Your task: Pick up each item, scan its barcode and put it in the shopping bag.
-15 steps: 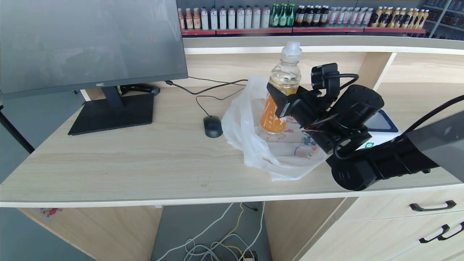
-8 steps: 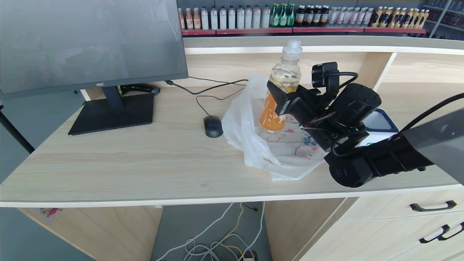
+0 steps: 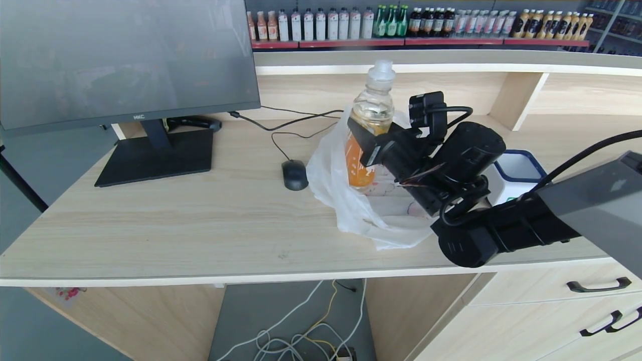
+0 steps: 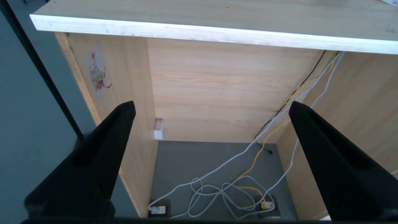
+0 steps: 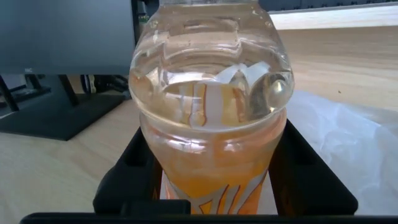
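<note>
Right now your left gripper (image 4: 210,109) hangs in front of the desk (image 3: 175,225), above its front edge, with its two dark fingers (image 4: 99,155) spread wide and nothing between them. Past them you look into the open space under the desk, where loose cables (image 4: 236,180) lie on the floor. To the right of that space are drawers (image 3: 597,286) with dark handles.

Up on the desk, near its front right part, lies a white see-through shopping bag (image 3: 331,170), crumpled and open at the top. Your right gripper (image 3: 363,145) reaches in over it from the right, jaws pinching a bottle (image 3: 371,108) around its orange-labelled middle. The bottle is clear plastic with pale liquid in its shoulder and a light cap; it is nearly upright, leaning a little. Its lower end is in plain view at the bag's mouth, though you cannot tell whether it touches the bag or is clear of it. The right wrist view shows the bottle (image 5: 211,93) filling the space between the right gripper's (image 5: 217,180) two black fingers (image 5: 134,165), the bag (image 5: 348,137) beside it.

Just beside the arm on the right is a white box with a blue rim (image 3: 519,173). Left of the bag a black mouse (image 3: 294,174) rests on the desk, its cord running back. Further left and behind stands a dark monitor (image 3: 125,55) on a flat black stand. Beyond the counter a shelf (image 3: 416,22) carries a row of bottles
</note>
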Robot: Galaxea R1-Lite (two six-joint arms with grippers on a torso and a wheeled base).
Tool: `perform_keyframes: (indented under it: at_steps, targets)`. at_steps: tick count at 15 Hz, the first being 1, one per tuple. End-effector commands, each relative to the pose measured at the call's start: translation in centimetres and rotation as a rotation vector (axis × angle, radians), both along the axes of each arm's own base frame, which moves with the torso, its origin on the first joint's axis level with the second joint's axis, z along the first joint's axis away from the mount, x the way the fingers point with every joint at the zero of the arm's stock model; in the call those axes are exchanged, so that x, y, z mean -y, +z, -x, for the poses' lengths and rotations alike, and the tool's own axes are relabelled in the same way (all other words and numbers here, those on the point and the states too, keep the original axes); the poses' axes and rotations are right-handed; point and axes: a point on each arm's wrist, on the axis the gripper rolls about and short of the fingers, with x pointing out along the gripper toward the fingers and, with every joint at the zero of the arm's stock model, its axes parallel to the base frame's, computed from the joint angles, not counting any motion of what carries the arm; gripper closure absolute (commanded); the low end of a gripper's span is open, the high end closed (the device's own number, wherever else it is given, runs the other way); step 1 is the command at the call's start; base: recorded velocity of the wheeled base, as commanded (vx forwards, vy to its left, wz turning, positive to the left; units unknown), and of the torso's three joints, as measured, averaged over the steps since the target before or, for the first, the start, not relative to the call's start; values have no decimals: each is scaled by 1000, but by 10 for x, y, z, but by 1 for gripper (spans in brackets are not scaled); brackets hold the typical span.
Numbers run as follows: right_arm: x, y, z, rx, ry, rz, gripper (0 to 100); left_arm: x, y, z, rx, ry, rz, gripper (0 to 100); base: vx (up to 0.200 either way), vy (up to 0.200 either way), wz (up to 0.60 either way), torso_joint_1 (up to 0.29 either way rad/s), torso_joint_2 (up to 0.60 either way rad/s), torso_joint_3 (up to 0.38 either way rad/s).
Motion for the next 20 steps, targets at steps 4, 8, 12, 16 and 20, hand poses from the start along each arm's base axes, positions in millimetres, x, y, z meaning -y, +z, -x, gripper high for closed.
perform_keyframes:
  at_steps: [4, 8, 12, 16, 20]
  targets:
    - [-5, -9, -2, -19, 6, 13, 100, 0, 0, 0, 0, 0, 0, 0, 0, 0, 0, 0, 0, 0]
    - [-6, -17, -5, -35, 6, 24, 100, 0, 0, 0, 0, 0, 0, 0, 0, 0, 0, 0, 0, 0]
    - [-7, -21, -6, -36, 5, 26, 100, 0, 0, 0, 0, 0, 0, 0, 0, 0, 0, 0, 0, 0]
    - [-7, -21, -6, -33, 5, 25, 100, 0, 0, 0, 0, 0, 0, 0, 0, 0, 0, 0, 0, 0]
    - [-8, -21, -6, -31, 4, 26, 100, 0, 0, 0, 0, 0, 0, 0, 0, 0, 0, 0, 0, 0]
